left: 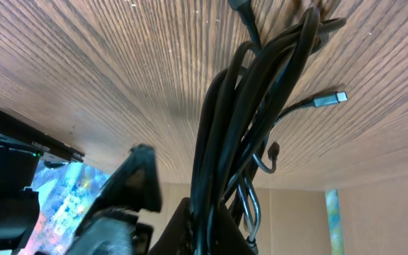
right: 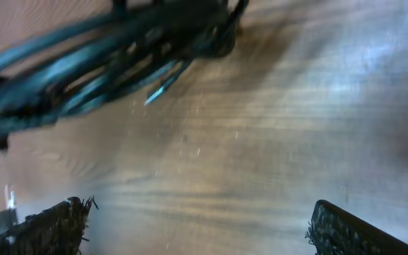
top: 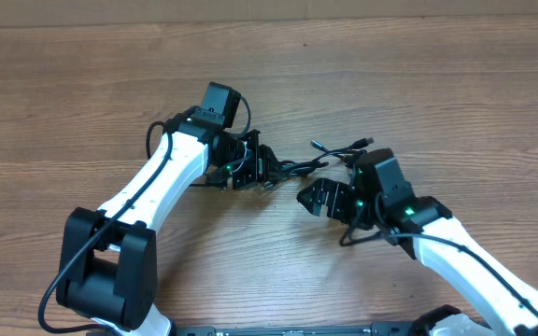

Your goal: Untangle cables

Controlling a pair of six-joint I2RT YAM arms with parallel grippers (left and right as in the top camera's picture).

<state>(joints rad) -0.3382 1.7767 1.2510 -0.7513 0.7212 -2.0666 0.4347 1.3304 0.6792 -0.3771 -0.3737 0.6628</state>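
Inside the clamping left gripper (top: 258, 168), the cables (left: 246, 127) are trailing as a light, limp, slippery bundle; the empty, wide-spread right gripper (top: 318, 198) is likely needing a single plug-end strand just ahead of it

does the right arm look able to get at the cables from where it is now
Probably yes. The right gripper is open and empty, and the cables hang just ahead of it in the air with nothing between. The left gripper seems to hold their far end.
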